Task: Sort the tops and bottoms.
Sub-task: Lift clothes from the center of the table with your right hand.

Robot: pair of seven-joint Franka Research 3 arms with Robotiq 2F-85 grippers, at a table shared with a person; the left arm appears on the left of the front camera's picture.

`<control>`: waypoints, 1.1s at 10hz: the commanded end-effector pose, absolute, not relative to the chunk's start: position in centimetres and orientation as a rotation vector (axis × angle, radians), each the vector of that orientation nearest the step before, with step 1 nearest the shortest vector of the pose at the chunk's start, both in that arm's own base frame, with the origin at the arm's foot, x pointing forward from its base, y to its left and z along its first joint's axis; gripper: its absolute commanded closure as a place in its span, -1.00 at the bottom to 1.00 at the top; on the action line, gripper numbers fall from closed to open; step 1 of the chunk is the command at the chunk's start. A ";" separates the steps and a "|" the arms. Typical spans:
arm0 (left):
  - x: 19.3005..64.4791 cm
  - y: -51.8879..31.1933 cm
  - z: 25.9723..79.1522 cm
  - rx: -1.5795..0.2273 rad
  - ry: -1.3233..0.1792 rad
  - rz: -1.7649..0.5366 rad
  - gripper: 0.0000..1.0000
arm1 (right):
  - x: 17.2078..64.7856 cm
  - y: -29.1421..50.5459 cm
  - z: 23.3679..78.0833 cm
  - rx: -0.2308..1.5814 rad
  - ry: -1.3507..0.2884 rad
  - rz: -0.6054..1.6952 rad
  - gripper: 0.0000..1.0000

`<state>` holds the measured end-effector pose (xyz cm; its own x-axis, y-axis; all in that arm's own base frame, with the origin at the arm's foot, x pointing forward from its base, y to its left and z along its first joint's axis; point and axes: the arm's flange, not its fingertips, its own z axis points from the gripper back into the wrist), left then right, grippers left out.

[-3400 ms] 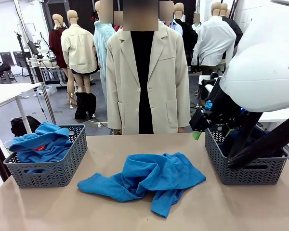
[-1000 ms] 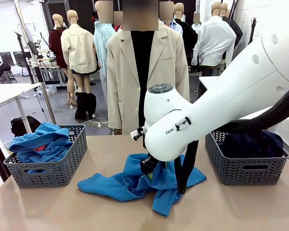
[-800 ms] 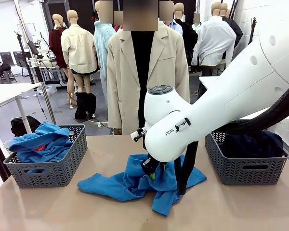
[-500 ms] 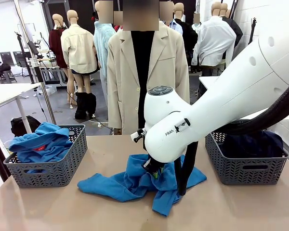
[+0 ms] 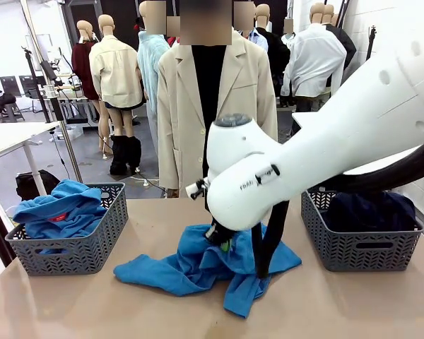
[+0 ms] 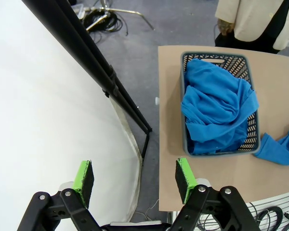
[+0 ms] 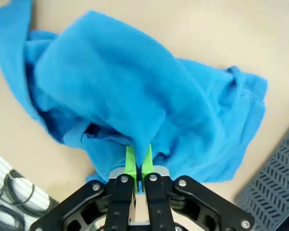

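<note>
A bright blue top [image 5: 198, 268] lies crumpled in the middle of the table. My right gripper [image 5: 224, 244] is down on its upper middle and is shut on a pinched fold of the top [image 7: 135, 110], which rises slightly off the table; the right gripper [image 7: 138, 161] has its green pads pressed together on the fabric. Another blue top [image 5: 56, 212] fills the left grey basket [image 5: 92, 247]. Dark navy bottoms [image 5: 371, 212] lie in the right grey basket [image 5: 360, 251]. My left gripper [image 6: 133, 175] hangs open and high, beside the table, off to the side of the left basket [image 6: 216, 106].
A person in a beige jacket [image 5: 212, 120] stands at the far edge of the table. The right arm's white body [image 5: 325, 155] crosses over the table's right half. Bare tabletop [image 5: 78, 311] lies in front of the garment.
The right gripper has closed on the blue top and has begun to lift the fold; the arm has moved down and left. The left gripper has not moved.
</note>
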<state>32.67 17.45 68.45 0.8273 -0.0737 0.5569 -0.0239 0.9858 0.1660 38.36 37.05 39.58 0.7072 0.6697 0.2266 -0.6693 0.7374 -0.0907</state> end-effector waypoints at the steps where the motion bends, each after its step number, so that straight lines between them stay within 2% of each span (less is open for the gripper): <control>1: 32.6 17.6 68.5 0.170 -0.591 -0.035 -0.76 | 39.3 36.7 47.7 -0.034 -0.293 0.751 1.00; 2: 32.6 17.6 68.5 0.170 -0.591 -0.035 -0.76 | 40.2 37.1 52.8 -0.117 -0.347 0.736 1.00; 4: 32.6 17.6 68.5 0.170 -0.591 -0.035 -0.76 | 39.5 39.1 65.1 -0.121 -0.379 0.688 1.00; 6: 32.6 17.6 68.5 0.170 -0.591 -0.035 -0.76 | 40.2 40.8 76.2 -0.221 -0.532 0.558 1.00; 8: 32.6 17.6 68.5 0.170 -0.591 -0.035 -0.76 | 39.8 42.6 85.2 -0.226 -0.596 0.510 1.00; 9: 32.6 17.6 68.5 0.170 -0.591 -0.035 -0.76 | 39.0 43.9 88.7 -0.207 -0.552 0.502 1.00; 11: 32.6 17.6 68.5 0.170 -0.591 -0.035 -0.76 | 37.0 46.0 95.4 -0.229 -0.625 0.445 1.00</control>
